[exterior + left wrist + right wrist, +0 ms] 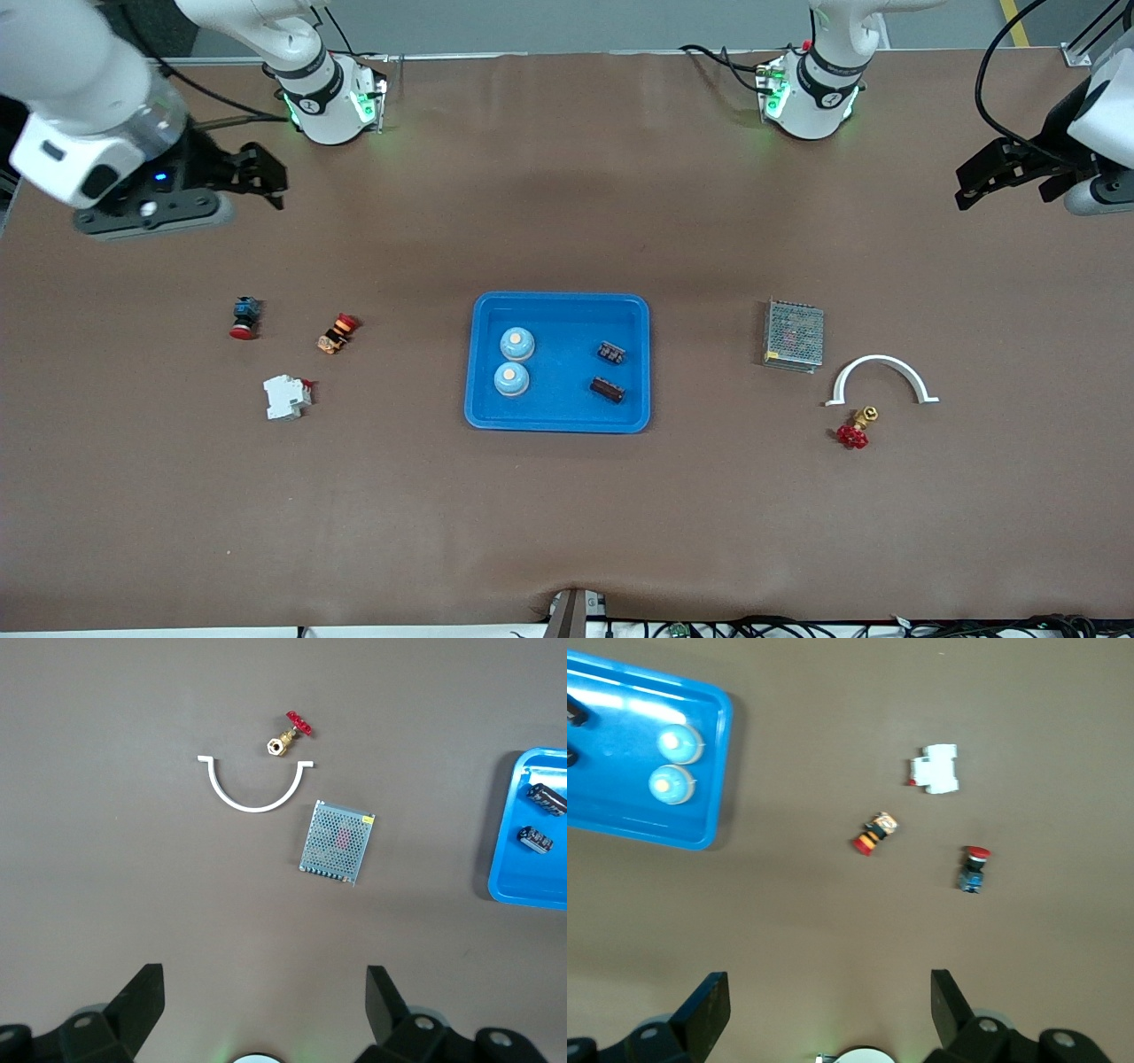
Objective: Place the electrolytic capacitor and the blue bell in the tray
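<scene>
Tray [558, 306]: shallow bright-blue rectangle, rounded corners, raised rim, at table centre. Inside, two pale-blue domed bells [516, 343] [511, 378] with cream tops sit side by side toward the right arm's end; two dark capacitors [610, 352] [608, 388] lie toward the left arm's end. Grey mesh box [794, 335], white arch [881, 376] and red-handled valve [857, 430] lie apart from tray. Left gripper [992, 177] waits and right gripper [264, 175] moves over bare table, fingers apart.

Bright-blue tray [558, 303], 2 pale-blue bells [515, 361], red-handled brass valve [855, 430], white arch [881, 378]
</scene>
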